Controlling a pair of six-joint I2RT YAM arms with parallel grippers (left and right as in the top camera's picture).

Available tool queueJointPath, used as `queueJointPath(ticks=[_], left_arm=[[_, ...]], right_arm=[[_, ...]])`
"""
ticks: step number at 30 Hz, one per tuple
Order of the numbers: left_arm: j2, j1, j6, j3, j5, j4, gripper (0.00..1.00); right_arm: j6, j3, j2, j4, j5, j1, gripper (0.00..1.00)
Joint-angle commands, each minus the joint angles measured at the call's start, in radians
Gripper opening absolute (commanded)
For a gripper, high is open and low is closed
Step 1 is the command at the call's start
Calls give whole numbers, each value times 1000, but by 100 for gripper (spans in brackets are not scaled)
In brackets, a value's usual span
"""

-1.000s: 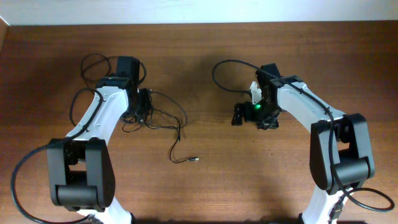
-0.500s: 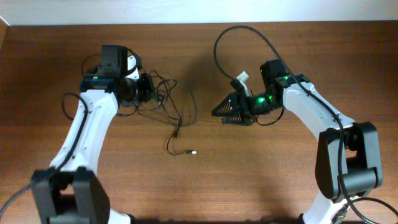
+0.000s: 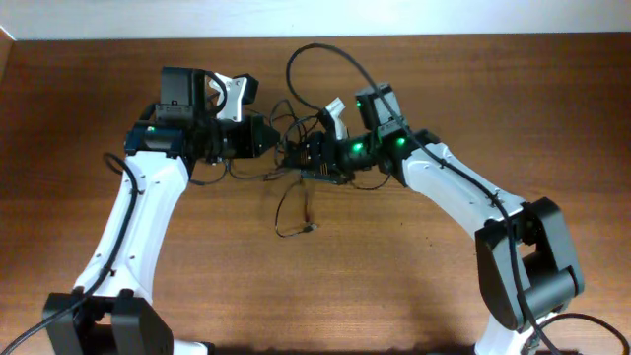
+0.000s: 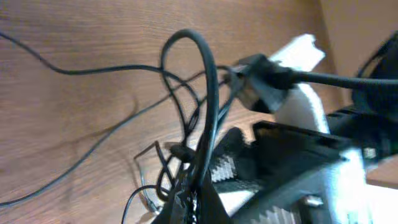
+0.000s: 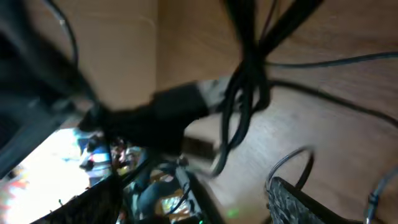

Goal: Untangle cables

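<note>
Cables are bunching in 1 tangle at the far middle of the table, between the 2 grippers. We are seeing the left gripper pinching several strands, probably to anchor the knot. The right gripper is standing with fingers apart around the bundle, as far as the blur is allowing. 1 loose plug end is lying apart. Brown wood is carrying everything; a pale wall is running behind.
</note>
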State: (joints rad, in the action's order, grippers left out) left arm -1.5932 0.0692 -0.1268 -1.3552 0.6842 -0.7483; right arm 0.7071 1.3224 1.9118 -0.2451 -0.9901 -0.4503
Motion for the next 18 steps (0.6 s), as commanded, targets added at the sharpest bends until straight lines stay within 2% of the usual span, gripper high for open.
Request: queueJointPath(ticks=[1,6,7,9,11,14,16,18], left_arm=[[19,0,27,-20,90,-30,0],[19,0,173,-20,69,-172,0],[19,0,174,-20,17,-188,0],[19,0,183,-20,11,-214,0],[19,0,208,-20,40,-250,0],[19,-3,249,-20,101,-267,0],[19,-24,249,-20,100,-263,0],[19,-33,249,-20,16,-249,0]], right_arm=[[30,10,-19,19,116,-2,74],[35,10,-19,70,111,6,75],[35,10,-19,70,112,8,74],[35,10,-19,70,113,19,72],[34,9,-18,44,162,32,51],[31,9,-18,-107,355,39,23],[23,9,-18,-145,372,39,12],[-21,10,-19,-90,192,46,12]])
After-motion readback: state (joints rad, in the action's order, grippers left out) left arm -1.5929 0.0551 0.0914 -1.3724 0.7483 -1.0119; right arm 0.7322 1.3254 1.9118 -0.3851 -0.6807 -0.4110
